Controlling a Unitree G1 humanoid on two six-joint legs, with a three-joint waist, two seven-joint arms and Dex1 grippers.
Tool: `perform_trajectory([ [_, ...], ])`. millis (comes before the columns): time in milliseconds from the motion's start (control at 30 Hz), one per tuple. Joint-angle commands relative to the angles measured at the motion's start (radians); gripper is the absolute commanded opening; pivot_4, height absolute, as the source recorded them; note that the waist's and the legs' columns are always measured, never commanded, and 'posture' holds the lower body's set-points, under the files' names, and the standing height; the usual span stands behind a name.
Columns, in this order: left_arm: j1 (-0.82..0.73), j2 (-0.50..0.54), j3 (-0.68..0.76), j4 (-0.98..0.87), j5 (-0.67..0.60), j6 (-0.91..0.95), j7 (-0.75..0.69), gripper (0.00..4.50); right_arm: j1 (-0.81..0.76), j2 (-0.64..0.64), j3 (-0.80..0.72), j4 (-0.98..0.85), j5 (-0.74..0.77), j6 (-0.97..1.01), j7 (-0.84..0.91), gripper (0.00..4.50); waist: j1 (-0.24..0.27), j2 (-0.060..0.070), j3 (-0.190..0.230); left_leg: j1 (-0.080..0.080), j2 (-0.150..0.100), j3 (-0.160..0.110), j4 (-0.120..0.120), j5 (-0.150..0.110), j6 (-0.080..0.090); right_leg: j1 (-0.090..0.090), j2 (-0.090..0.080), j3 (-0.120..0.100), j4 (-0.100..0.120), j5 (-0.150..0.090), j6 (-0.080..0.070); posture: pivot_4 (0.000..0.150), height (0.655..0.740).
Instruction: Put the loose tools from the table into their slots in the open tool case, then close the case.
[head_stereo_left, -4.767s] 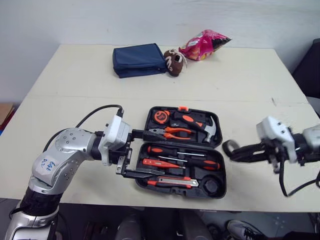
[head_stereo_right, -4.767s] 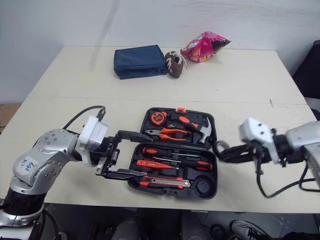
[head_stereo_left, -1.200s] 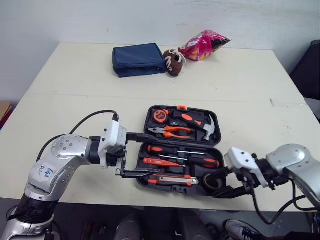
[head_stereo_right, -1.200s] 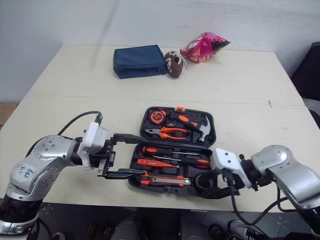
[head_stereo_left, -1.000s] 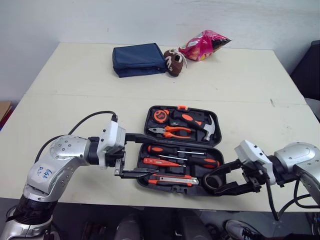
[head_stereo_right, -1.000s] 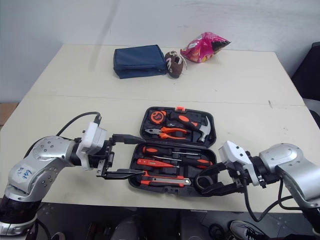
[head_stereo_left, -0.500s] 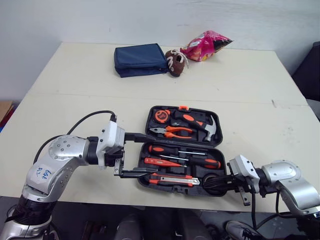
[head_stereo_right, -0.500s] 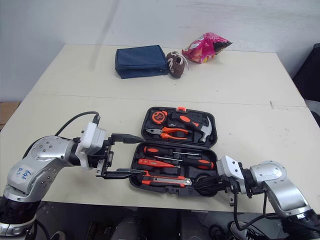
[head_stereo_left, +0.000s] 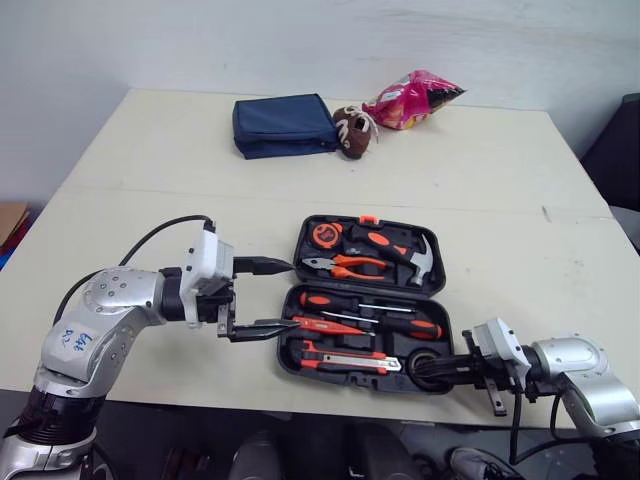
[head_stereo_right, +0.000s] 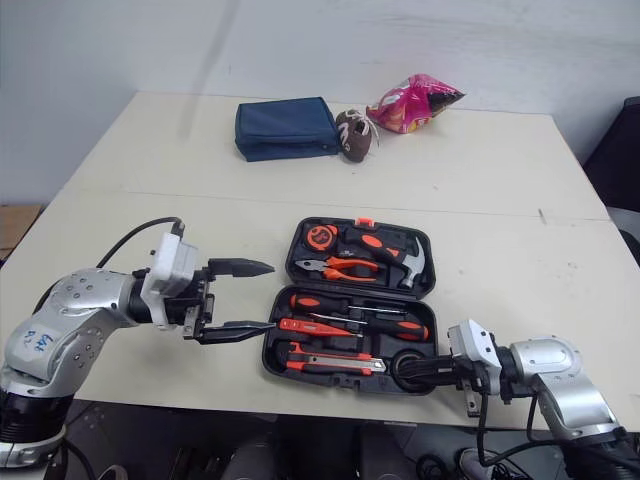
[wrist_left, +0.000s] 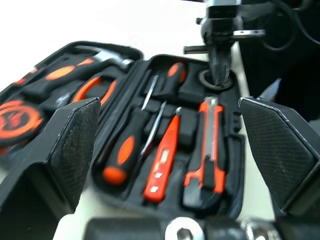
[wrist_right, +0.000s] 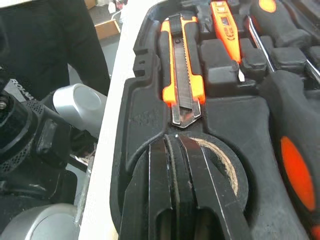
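The open black tool case (head_stereo_left: 284, 358) lies on the table, near the front edge. Its lid holds a hammer (head_stereo_left: 402, 250), pliers (head_stereo_left: 345, 266) and a tape measure (head_stereo_left: 323, 233). Its base holds screwdrivers (head_stereo_left: 400, 325) and an orange utility knife (head_stereo_left: 345, 355). A black tape roll (head_stereo_left: 425, 366) sits in the round slot at the base's near right corner. My right gripper (head_stereo_left: 442, 369) lies low there, shut and empty on top of the roll. My left gripper (head_stereo_left: 283, 295) hangs open just left of the case, holding nothing, its fingers (wrist_left: 75, 145) wide apart.
A blue pouch (head_stereo_left: 283, 123), a brown toy football (head_stereo_left: 355, 128) and a pink snack bag (head_stereo_left: 415, 95) lie at the table's far side. The table's front edge (head_stereo_left: 200, 385) runs just below the case and both grippers.
My left gripper has drawn back leftward off the case's left edge. My right gripper, open around the tape roll a second ago, is now shut on top of it and lower.
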Motion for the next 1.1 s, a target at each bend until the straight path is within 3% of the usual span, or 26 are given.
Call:
perform_trajectory([
  [33,-0.001,0.000,0.042,0.033,0.002,-0.026,-0.002,4.50,0.006,0.020,-0.045,0.017,0.045,0.105,-0.068,0.06,0.000,-0.001,0.000,0.000,-0.001,0.000,0.000,0.000,0.001,0.001,-0.001,-0.001,0.000,0.000,0.000,0.150,0.7400],
  [233,0.046,0.028,0.090,0.138,0.055,-0.087,-0.018,4.50,-0.020,-0.040,-0.142,-0.273,0.254,0.402,-0.180,0.06,-0.009,0.008,0.005,-0.004,-0.003,0.000,-0.001,-0.001,0.002,-0.006,-0.006,-0.002,0.002,0.000,0.000,0.150,0.7400],
  [333,0.010,-0.008,0.058,0.246,0.210,-0.216,0.082,3.69,-0.056,-0.091,-0.229,-0.234,0.207,0.413,-0.248,0.00,-0.006,0.008,0.005,-0.010,-0.002,0.000,-0.002,0.000,0.000,-0.013,-0.005,-0.003,0.004,0.000,0.000,0.150,0.7400],
  [400,-0.017,-0.033,0.002,0.293,0.289,-0.223,0.138,2.73,-0.099,-0.111,-0.260,-0.110,0.116,0.336,-0.290,0.00,-0.004,0.008,0.005,-0.013,-0.003,0.000,0.000,0.001,0.001,-0.015,-0.005,-0.003,0.005,0.000,0.000,0.150,0.7400],
  [500,-0.034,-0.069,-0.067,0.304,0.299,-0.189,0.109,1.33,-0.146,-0.149,-0.251,0.057,-0.026,0.238,-0.332,0.00,0.002,0.008,0.005,-0.015,-0.006,0.001,0.001,0.002,0.004,-0.015,-0.006,-0.003,0.003,0.001,0.002,0.150,0.7400],
  [567,-0.053,-0.087,-0.106,0.330,0.372,-0.233,0.144,0.36,-0.142,-0.172,-0.225,0.074,-0.069,0.287,-0.357,0.00,0.003,0.008,0.005,-0.019,-0.006,0.002,0.001,0.002,0.005,-0.018,-0.007,-0.003,0.002,0.002,0.003,0.150,0.7400],
  [600,-0.061,-0.095,-0.115,0.341,0.397,-0.247,0.162,0.08,-0.142,-0.176,-0.218,0.077,-0.083,0.304,-0.366,0.00,0.003,0.008,0.005,-0.020,-0.006,0.002,0.001,0.002,0.005,-0.019,-0.006,-0.003,0.002,0.002,0.003,0.150,0.7400],
  [867,-0.102,-0.212,-0.159,0.369,0.370,-0.124,0.183,0.08,-0.149,-0.057,-0.140,-0.038,-0.095,0.390,-0.436,0.00,-0.010,0.008,0.005,-0.019,-0.004,0.006,0.003,0.003,0.003,-0.024,-0.004,0.002,0.009,0.002,0.003,0.150,0.7400],
  [1100,-0.185,-0.287,-0.195,0.439,0.420,-0.077,0.231,0.08,-0.216,0.035,-0.050,-0.056,-0.130,0.390,-0.449,0.00,-0.006,0.008,0.005,-0.020,-0.004,0.006,0.003,0.005,0.002,-0.024,-0.004,0.002,0.010,0.002,0.003,0.150,0.7400],
])
